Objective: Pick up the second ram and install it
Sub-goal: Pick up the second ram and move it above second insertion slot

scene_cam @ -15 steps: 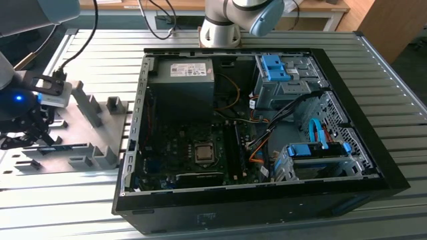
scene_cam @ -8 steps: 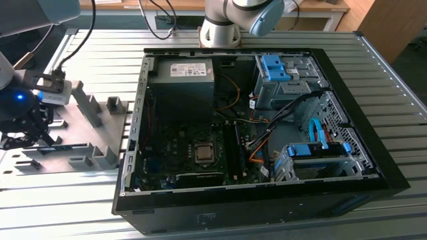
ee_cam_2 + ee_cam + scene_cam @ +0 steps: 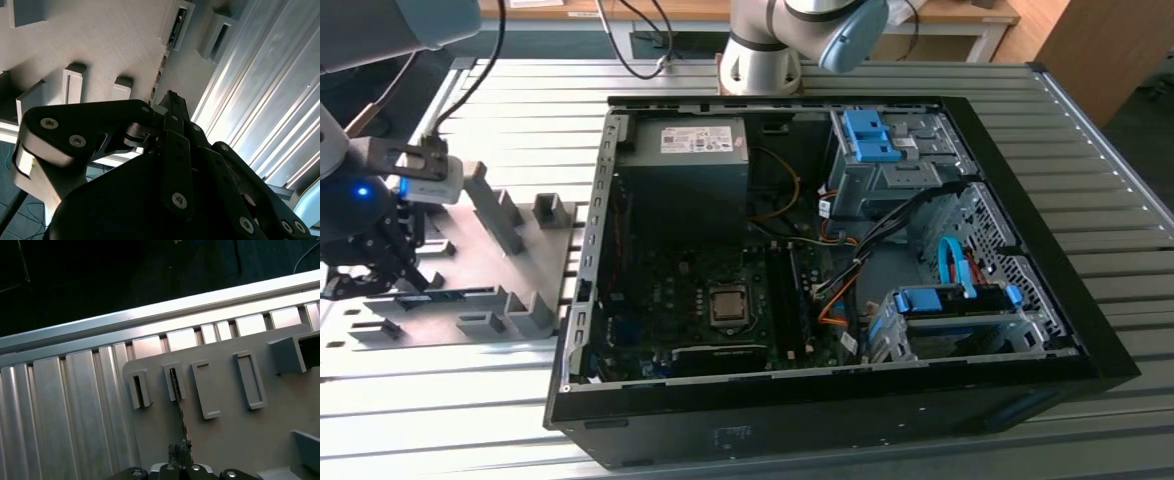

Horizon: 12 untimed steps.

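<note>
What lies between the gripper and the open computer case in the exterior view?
In the exterior view: the grey fixture plate with its upright holder blocks, on the slatted table.

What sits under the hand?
The ram, on edge in a holder on the plate, extends toward the hand. Its near end is covered.

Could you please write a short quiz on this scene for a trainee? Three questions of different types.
1. True or false: the computer case is closed.
2. In the exterior view, the gripper is above: A) the power supply, B) the grey fixture plate, C) the blue drive cage.
3. In the first wrist view, which thin strip, seen edge-on, runs from a slotted holder toward the gripper?
Key: 1 false; 2 B; 3 the second ram.
</note>
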Motion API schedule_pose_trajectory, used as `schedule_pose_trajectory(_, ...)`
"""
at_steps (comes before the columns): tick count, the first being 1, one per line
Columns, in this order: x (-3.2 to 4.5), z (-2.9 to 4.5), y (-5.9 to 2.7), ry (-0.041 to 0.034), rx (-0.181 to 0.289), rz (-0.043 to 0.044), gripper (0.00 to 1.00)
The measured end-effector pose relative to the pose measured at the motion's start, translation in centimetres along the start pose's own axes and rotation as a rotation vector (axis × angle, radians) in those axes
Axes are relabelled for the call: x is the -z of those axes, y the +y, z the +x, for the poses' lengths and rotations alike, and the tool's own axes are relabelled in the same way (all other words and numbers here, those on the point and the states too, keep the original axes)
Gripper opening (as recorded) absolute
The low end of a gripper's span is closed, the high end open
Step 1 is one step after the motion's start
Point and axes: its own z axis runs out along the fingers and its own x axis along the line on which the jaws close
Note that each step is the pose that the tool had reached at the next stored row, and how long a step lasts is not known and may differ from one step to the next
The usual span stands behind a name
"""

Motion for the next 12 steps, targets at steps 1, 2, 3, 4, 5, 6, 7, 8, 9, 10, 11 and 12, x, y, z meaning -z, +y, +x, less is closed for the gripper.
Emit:
schedule_pose_trajectory(1,0.00,0.00,0.00,0.0004,0.009,0.0001,0.10)
schedule_pose_trajectory(2,0.00,0.00,0.00,0.0009,0.018,0.0002,0.10)
schedule_pose_trajectory(3,0.00,0.00,0.00,0.0012,0.027,0.0003,0.10)
schedule_pose_trajectory(4,0.00,0.00,0.00,0.0017,0.036,0.0004,0.10)
schedule_pose_trajectory(5,0.00,0.00,0.00,0.0020,0.045,0.0005,0.10)
schedule_pose_trajectory(6,0.00,0.00,0.00,0.0025,0.054,0.0006,0.10)
schedule_pose_trajectory(7,0.00,0.00,0.00,0.0029,0.064,0.0007,0.10)
schedule_pose_trajectory(8,0.00,0.00,0.00,0.0033,0.074,0.0009,0.10)
schedule_pose_trajectory(9,0.00,0.00,0.00,0.0039,0.084,0.0010,0.10)
schedule_pose_trajectory(10,0.00,0.00,0.00,0.0043,0.094,0.0011,0.10)
schedule_pose_trajectory(11,0.00,0.00,0.00,0.0047,0.104,0.0012,0.10)
schedule_pose_trajectory(12,-0.01,0.00,0.00,0.0052,0.115,0.0014,0.10)
